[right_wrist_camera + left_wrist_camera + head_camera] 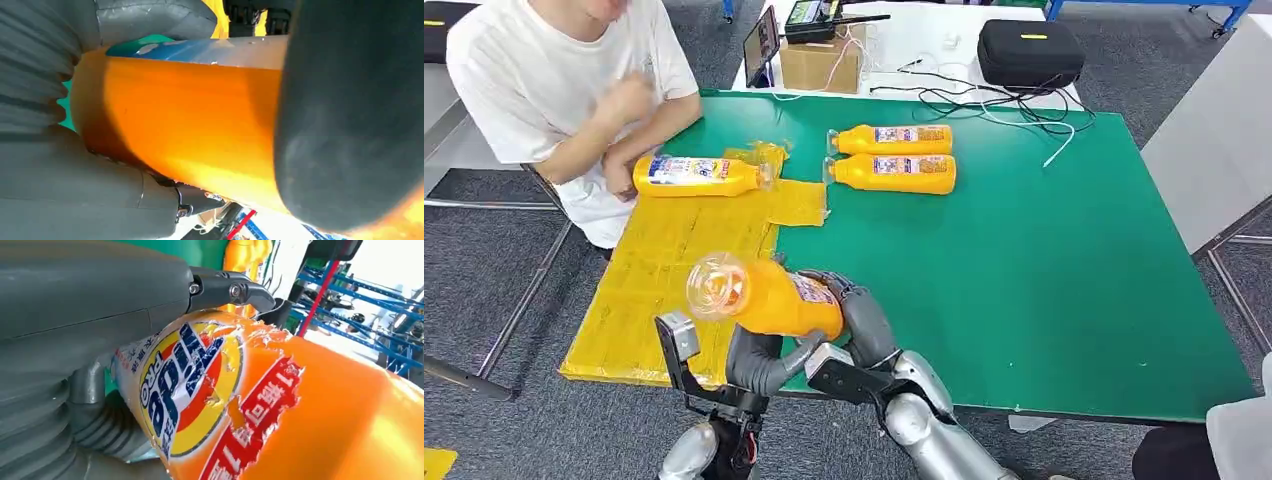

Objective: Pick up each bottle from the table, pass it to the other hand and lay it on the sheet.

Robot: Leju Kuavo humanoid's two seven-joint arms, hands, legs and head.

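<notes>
Nearest, both hands grip one orange bottle above the table's near edge, its clear cap pointing left over the yellow sheet. The left hand cups it from below; the right hand wraps its base end. Farther left, another bottle lies on the sheet beside a person's forearm. Two more bottles lie side by side on the green, farther right.
</notes>
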